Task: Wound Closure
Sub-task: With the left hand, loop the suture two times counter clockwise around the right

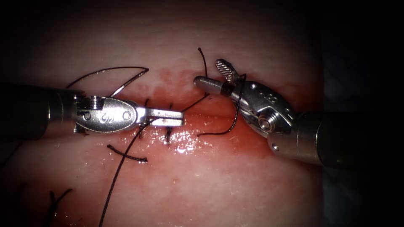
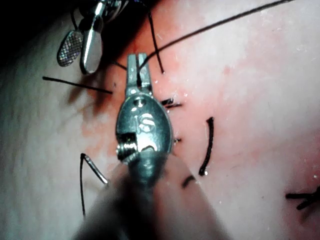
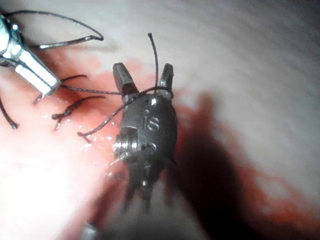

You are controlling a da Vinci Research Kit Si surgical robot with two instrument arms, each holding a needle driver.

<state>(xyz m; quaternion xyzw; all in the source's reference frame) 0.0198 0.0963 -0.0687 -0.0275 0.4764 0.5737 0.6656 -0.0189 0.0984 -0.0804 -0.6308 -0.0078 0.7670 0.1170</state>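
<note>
While L claw (image 1: 179, 117) grips thread (image 1: 122, 168), needle (image 1: 128, 86) lies free, curved.

**Left tool shut on the thread over the cut**

We see the left tool (image 2: 139, 67) with its jaws closed on the thread (image 2: 220, 22), which runs from the tips away across the pale tissue (image 2: 260, 100). The right tool (image 2: 80, 45) sits just beside it, its two jaws spread apart and holding nothing that we can make out. The needle (image 2: 95, 169) lies free on the tissue, gripped by neither tool and well apart from both tips. We note cut ends of thread (image 2: 206, 146) lying loose on the tissue, and red fluid (image 2: 100, 125) staining the surface around the left tool.
</note>
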